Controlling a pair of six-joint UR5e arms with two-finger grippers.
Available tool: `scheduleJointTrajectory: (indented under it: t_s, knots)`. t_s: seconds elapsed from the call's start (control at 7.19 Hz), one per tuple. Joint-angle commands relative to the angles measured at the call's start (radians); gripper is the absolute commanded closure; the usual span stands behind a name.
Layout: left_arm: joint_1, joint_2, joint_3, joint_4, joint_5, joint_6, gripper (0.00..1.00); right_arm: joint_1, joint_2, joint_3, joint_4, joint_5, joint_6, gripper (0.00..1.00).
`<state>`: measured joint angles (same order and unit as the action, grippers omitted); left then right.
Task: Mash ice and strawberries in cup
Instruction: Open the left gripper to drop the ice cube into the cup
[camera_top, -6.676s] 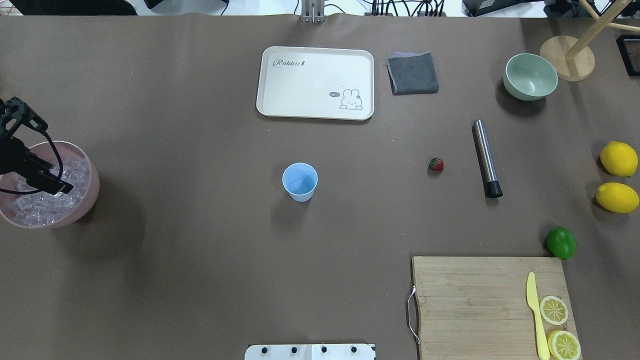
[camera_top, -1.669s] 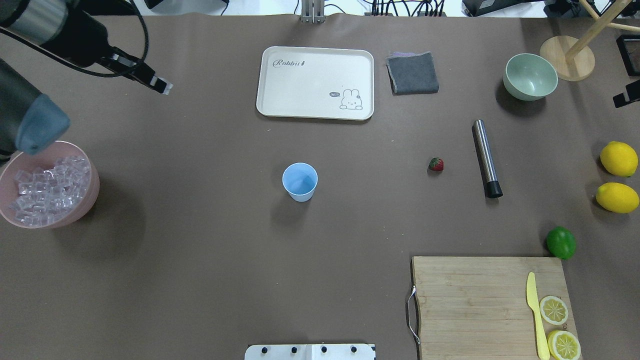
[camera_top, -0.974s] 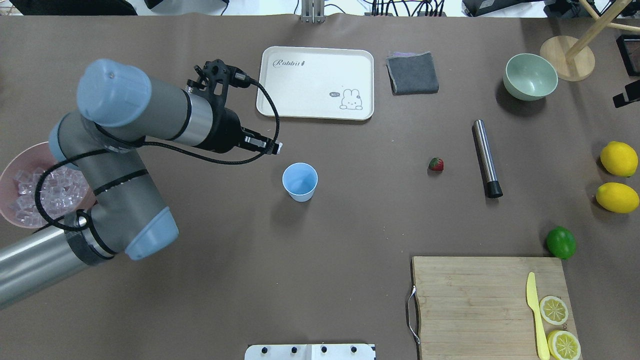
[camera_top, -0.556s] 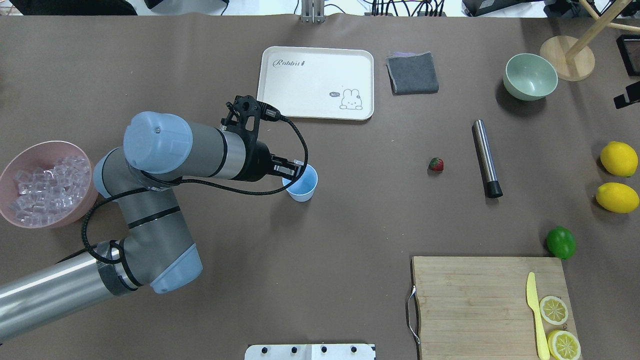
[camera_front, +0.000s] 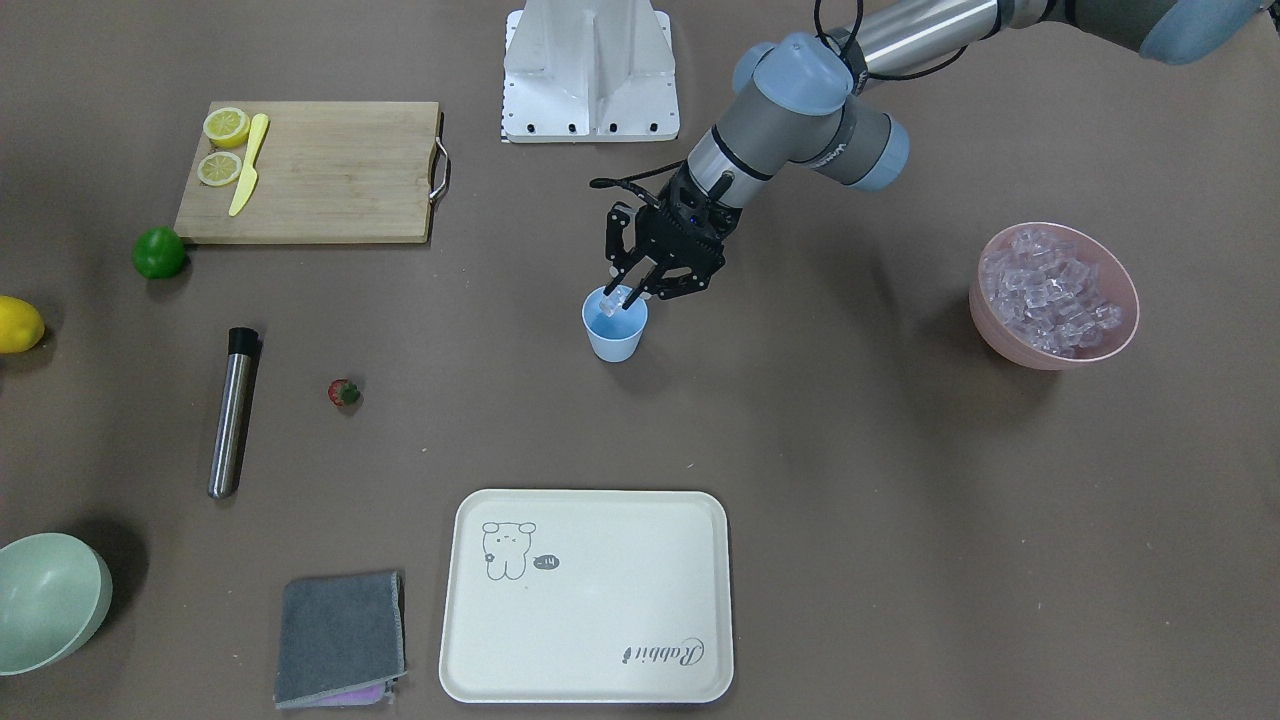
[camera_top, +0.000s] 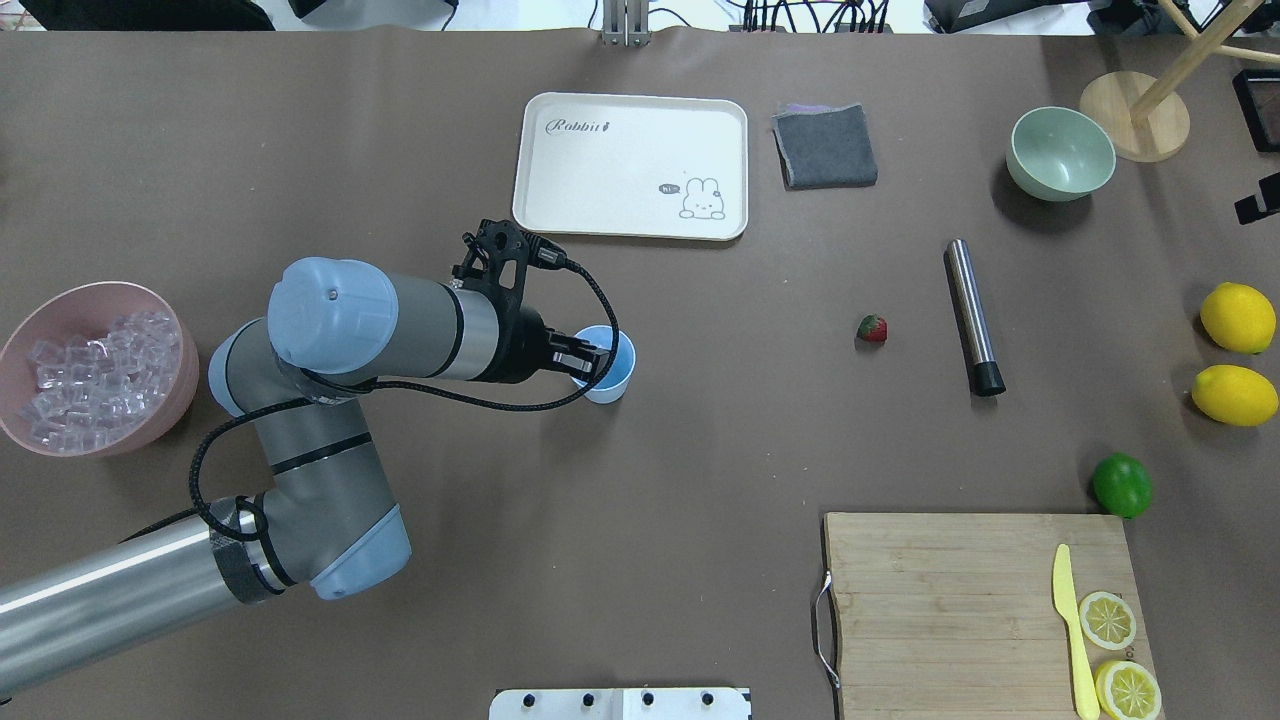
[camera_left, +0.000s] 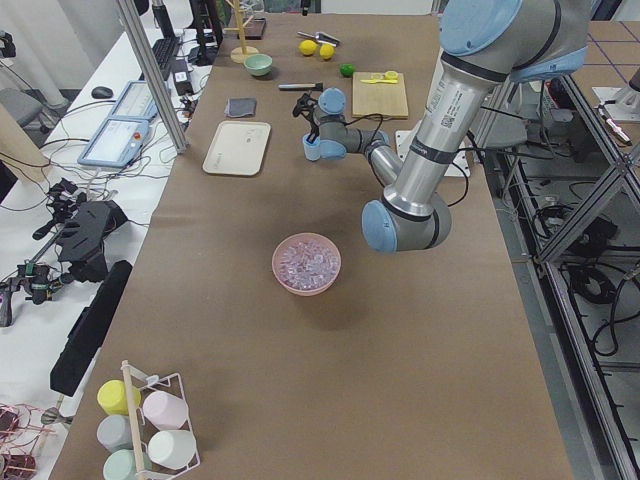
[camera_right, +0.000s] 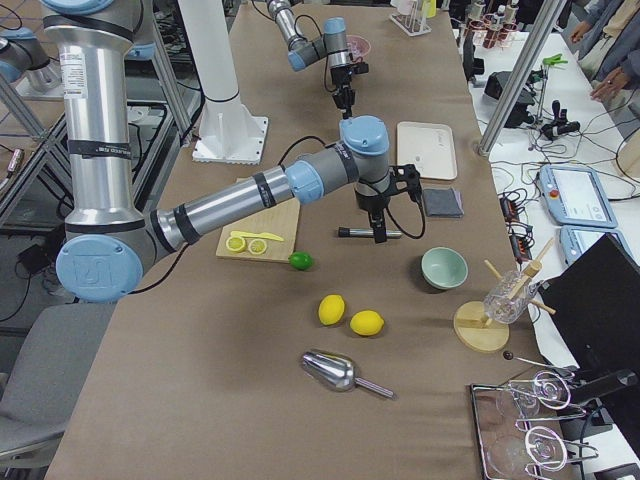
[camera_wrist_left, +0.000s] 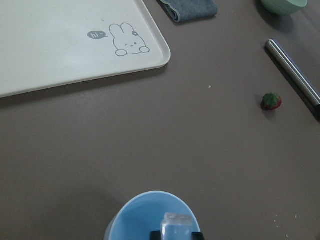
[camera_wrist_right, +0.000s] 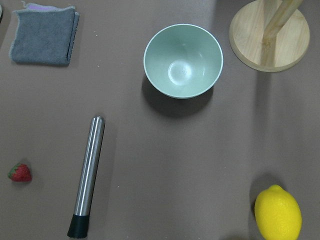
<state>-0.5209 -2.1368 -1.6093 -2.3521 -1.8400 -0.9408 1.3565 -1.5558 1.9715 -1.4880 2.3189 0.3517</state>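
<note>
In the front-facing view, the left claw (camera_front: 628, 296) hangs over the mouth of the cup (camera_front: 615, 338), clamped on one ice cube (camera_front: 610, 301) just above the rim. The rest of the ice (camera_front: 1050, 285) fills the pink bowl (camera_front: 1050, 358), well apart from the cup. The strawberry (camera_front: 343, 393) lies on the counter (camera_front: 850, 480) near the metal masher (camera_front: 232, 412).

From overhead, the cup stands mid-counter with the left arm reaching over it. The strawberry and masher lie off to the robot's right.

In the right-side view, the right claw (camera_right: 379, 235) points down above the masher. We cannot tell whether it is apart or together.

The left wrist view shows the cube pinched at the bottom edge, over the cup's blue inside, where we see no other cube.

The right wrist view looks down on the strawberry and masher, both lying free.

We judge the task barely begun. The first cube is not yet dropped, and the strawberry and all the mashing remain.
</note>
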Motion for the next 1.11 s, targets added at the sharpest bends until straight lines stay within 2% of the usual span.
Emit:
scheduleJointTrajectory:
  t_s: [0.0,0.28,0.42,0.56,0.83,0.97]
  knots:
    - [-0.013,0.008,-0.014,-0.018,-0.002,0.011,0.02,0.01,-0.01,0.004,0.0,0.001,0.0,0.0]
    - [-0.068,0.009,-0.026,-0.018,-0.016,0.011,0.02,0.015,-0.016,0.009,0.0,0.002,0.0,0.0]
    - [-0.165,0.035,-0.029,-0.018,-0.144,0.026,0.02,0.015,-0.018,0.01,0.0,0.008,0.0,0.0]
    - [-0.251,0.058,-0.027,-0.012,-0.25,0.131,0.02,0.013,-0.021,0.007,0.002,0.022,-0.003,0.0]
    - [-0.336,0.132,-0.04,-0.018,-0.268,0.252,0.02,0.013,-0.033,0.013,0.005,0.089,-0.002,0.0]
    - [-0.419,0.15,-0.034,-0.004,-0.348,0.317,0.02,0.012,-0.027,0.003,0.005,0.089,-0.002,0.0]
